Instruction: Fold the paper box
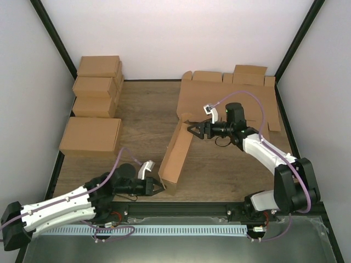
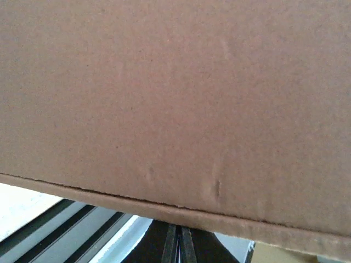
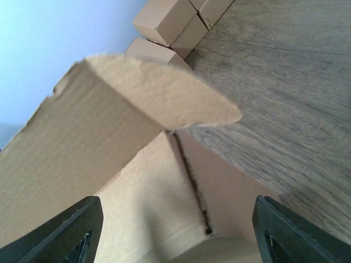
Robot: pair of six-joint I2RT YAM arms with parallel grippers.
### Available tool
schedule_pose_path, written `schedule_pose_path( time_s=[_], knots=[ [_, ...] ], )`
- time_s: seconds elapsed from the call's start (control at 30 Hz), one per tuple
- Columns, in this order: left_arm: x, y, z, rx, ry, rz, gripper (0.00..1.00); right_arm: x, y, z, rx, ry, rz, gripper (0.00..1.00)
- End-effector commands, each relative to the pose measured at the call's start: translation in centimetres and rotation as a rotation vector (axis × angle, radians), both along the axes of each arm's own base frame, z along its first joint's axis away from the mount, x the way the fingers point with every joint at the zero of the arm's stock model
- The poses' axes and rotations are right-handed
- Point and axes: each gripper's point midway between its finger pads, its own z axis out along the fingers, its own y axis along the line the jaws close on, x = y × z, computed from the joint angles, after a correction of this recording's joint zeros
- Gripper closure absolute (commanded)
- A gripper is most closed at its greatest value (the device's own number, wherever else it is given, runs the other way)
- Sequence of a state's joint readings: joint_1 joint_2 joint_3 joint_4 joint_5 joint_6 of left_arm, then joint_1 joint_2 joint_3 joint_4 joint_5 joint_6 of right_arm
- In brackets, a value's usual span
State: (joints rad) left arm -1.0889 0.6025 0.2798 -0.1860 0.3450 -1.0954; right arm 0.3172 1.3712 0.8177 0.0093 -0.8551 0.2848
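Note:
The paper box (image 1: 178, 155) is a long, narrow brown cardboard mailer, partly folded and standing on edge in the middle of the table. My left gripper (image 1: 160, 187) is at its near end with the fingertips against the cardboard. In the left wrist view the box wall (image 2: 175, 98) fills the frame, and the fingers (image 2: 174, 246) are pressed together below it. My right gripper (image 1: 193, 130) is open at the box's far end. In the right wrist view its fingers (image 3: 82, 233) stand wide apart around an inner corner of the box (image 3: 164, 203), under a rounded tab (image 3: 164, 98).
Several closed brown cartons (image 1: 97, 87) are stacked along the left side, the largest (image 1: 90, 137) nearest. Flat notched cardboard sheets (image 1: 241, 96) lie at the back right under the right arm. A metal rail (image 1: 164, 229) runs along the near edge.

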Motion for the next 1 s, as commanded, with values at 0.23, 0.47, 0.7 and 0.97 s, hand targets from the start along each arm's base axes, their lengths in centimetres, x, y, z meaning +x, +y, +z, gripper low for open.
schedule_pose_path(
  time_s=[0.23,0.47,0.7,0.97],
  knots=[
    [4.6,1.5,0.7,-0.036,-0.082,0.125,0.96,-1.5,-1.1,0.9,-0.045,-0.043,-0.005,0.26],
    [6.9,2.4,0.5,0.010,-0.130,0.146,0.96,-2.5,-2.0,0.3,-0.077,-0.012,-0.039,0.29],
    [8.2,2.3,0.5,0.078,-0.182,0.123,0.96,-4.5,-3.1,-0.6,-0.106,0.011,-0.072,0.30],
    [8.1,2.1,1.5,0.088,-0.216,0.085,0.95,-6.3,-4.8,-0.9,-0.140,0.075,-0.164,0.30]
  ],
)
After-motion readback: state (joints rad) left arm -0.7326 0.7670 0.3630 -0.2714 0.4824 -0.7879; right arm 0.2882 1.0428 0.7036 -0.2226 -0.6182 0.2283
